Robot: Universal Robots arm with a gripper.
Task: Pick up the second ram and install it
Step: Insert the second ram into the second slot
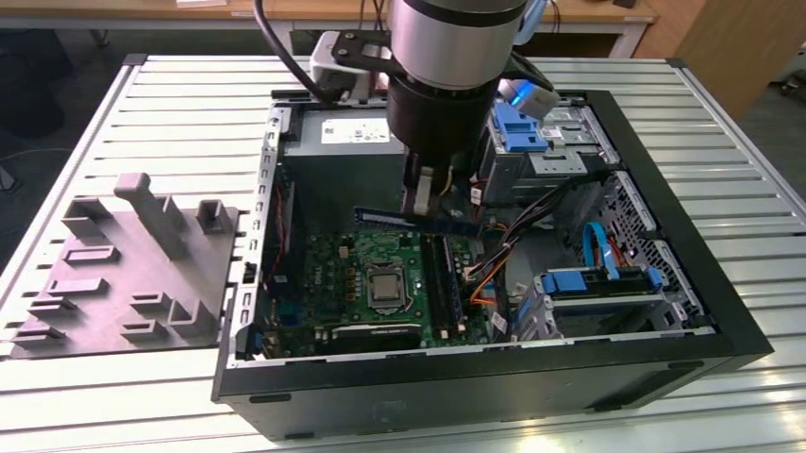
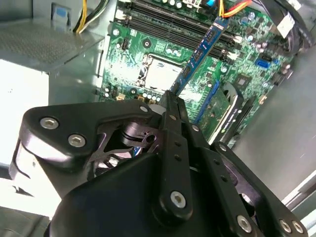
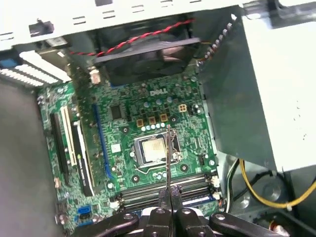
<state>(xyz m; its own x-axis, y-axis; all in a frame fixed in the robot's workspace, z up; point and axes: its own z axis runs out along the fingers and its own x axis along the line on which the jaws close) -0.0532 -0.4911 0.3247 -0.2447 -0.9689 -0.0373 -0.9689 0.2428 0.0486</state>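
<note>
My gripper (image 1: 422,200) hangs inside the open computer case (image 1: 680,368), shut on the second ram (image 1: 417,221). The ram is a long thin blue stick, held level above the green motherboard (image 1: 340,274). In the second wrist view the ram (image 2: 200,52) runs out from the gripper (image 2: 171,96) over the board. It appears edge-on in the first wrist view as a thin line (image 3: 169,153) rising from the gripper (image 3: 169,200), above the CPU socket (image 3: 154,149). The long black memory slots (image 3: 163,190) lie just beside the socket, below the stick.
A grey moulded tray (image 1: 126,274) with upright posts sits on the slatted table at the exterior view's left. Inside the case are the power supply (image 1: 340,132), drive bays with blue latches (image 1: 592,278), loose cables (image 1: 497,260) and a rear fan (image 3: 148,57).
</note>
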